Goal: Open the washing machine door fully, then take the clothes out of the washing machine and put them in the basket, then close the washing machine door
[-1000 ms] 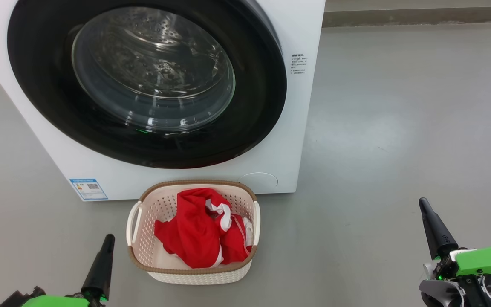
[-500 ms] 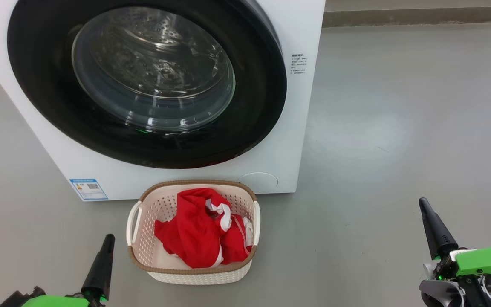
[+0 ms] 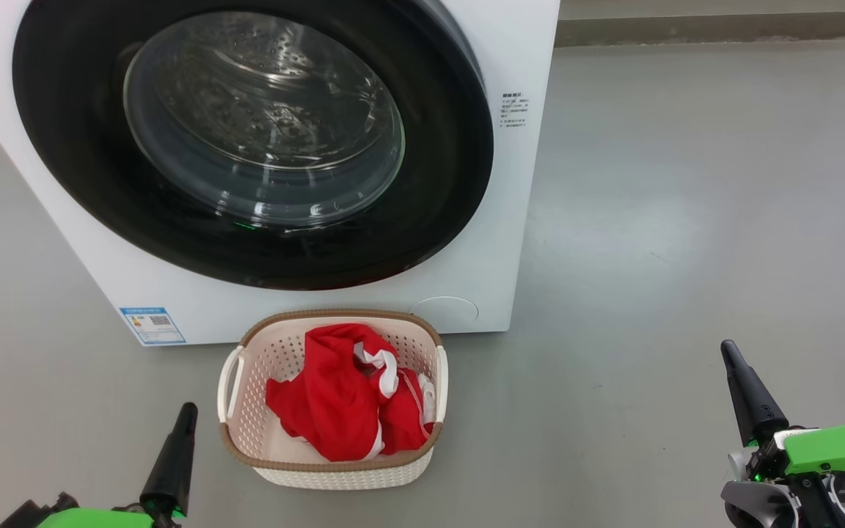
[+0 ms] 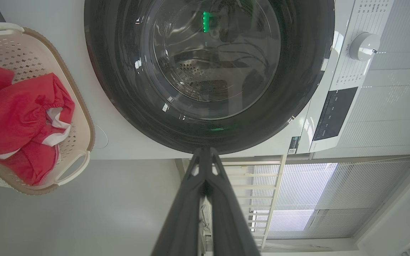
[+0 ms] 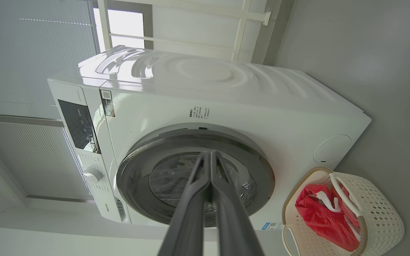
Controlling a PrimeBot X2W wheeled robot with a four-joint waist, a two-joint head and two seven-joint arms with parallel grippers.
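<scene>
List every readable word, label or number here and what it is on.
Nothing reads clearly enough to quote.
Blue sticker low on the big white front-loading washing machine: QR code, print too small.
Black print block beside the round glossy black-rimmed door: blurred.
Dark control panel and white dial markings: too small.
Narrow sticker at the machine's top corner: too small.

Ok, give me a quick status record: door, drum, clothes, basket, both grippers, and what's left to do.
door: washing machine door closed against the washing machine
drum: no red fabric visible through the glass
clothes: clothes bunched inside the basket
basket: upright on the floor, directly in front of the machine
left gripper: left gripper shut, empty, to the basket's left, not touching it
right gripper: right gripper shut, empty, far right, apart from everything
remaining: probably nothing; all three steps look done
</scene>
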